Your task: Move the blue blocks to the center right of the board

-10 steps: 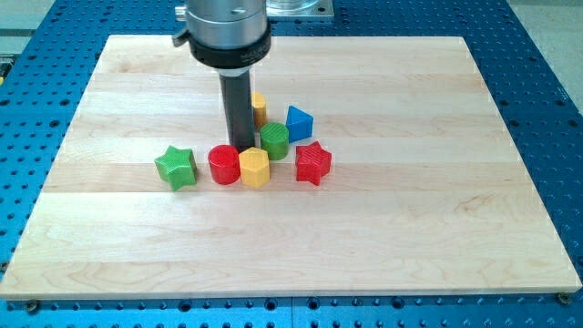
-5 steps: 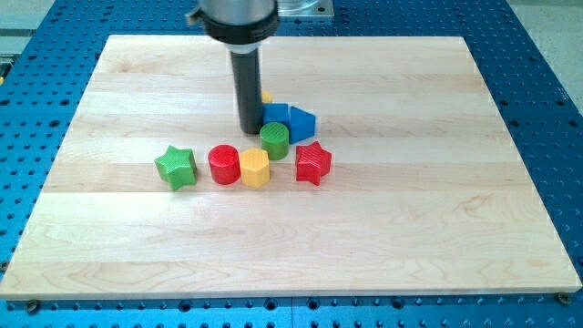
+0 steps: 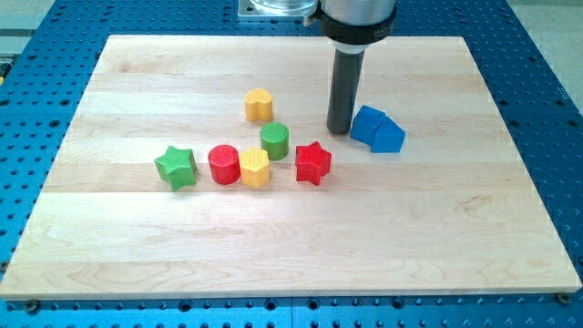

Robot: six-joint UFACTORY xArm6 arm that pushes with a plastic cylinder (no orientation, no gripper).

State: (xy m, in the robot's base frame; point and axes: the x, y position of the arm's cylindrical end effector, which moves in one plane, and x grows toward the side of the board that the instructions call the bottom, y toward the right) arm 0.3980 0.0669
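Two blue blocks lie touching each other right of the board's middle: a blue cube-like block (image 3: 366, 124) and a blue wedge-shaped block (image 3: 389, 137) on its right. My tip (image 3: 340, 131) stands right against the left side of the blue cube-like block. The dark rod rises from the tip to the view's top.
A yellow heart-shaped block (image 3: 259, 105) lies left of the rod. Below it sit a green cylinder (image 3: 274, 140), a red star (image 3: 312, 162), a yellow hexagonal block (image 3: 254, 168), a red cylinder (image 3: 223, 164) and a green star (image 3: 175, 167). The wooden board (image 3: 455, 237) rests on a blue perforated table.
My tip has swept to the right, pushing the two blue blocks away from the cluster toward the right. The yellow heart block is now uncovered; the other blocks stayed put.
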